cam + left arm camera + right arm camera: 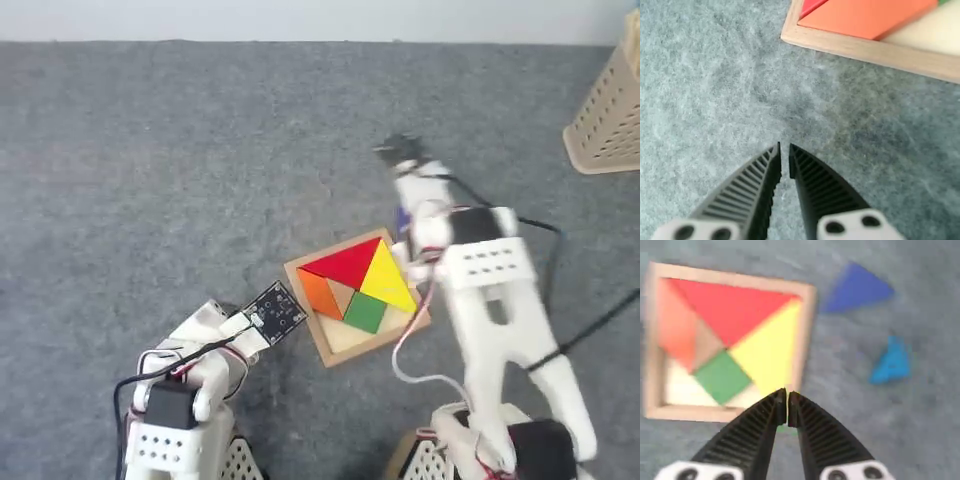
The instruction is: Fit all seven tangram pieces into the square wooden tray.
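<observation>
the square wooden tray (pixel 807 335) is partly filled; dark blue triangle (pixel 855 287) and light blue piece (pixel 892 362) lie just outside it. right gripper (pixel 787 396) hovers pinched shut over its rim, likely to fetch them; left gripper (pixel 785 150), pinched shut, sits aside.

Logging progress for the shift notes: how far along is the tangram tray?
Done: the red, yellow, orange, green and tan pieces sit in the tray. In hand: nothing; the left gripper and right gripper are shut and empty. Left: the dark blue triangle and light blue piece lie on the carpet outside the tray.
</observation>
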Controlling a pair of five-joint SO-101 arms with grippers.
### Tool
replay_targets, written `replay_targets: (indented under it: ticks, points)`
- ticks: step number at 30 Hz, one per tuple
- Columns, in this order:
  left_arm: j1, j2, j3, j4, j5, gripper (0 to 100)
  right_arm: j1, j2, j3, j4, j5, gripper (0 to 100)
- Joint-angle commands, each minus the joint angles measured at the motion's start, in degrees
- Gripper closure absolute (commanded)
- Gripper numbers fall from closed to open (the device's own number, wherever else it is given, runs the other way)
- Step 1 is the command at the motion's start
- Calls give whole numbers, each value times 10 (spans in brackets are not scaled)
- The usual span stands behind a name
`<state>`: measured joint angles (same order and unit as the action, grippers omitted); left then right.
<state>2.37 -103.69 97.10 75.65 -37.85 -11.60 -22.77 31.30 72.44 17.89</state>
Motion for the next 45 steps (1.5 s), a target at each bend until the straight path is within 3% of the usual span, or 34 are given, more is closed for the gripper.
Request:
replay_targets:
  ticks: [1, 8, 11, 18, 24, 45]
  points:
    - [-2, -10, -6, 3, -6, 973, 92, -4, -4, 8, 33, 988]
    - [-2, -10, -6, 3, -6, 973, 152, 95, -47, -4, 80, 981]
    - [-2, -10, -6, 3, -6, 973, 166, 155, -96, -2, 79, 929]
    - [-2, -10, -6, 3, -6, 973, 165, 269, -207, 2, 86, 890]
    - [-2, -10, -6, 3, -6, 973, 155, 327, -248, 2, 137, 889]
    - [-2, -10, -6, 3, -6, 973, 130, 357, -246, -60, 135, 864]
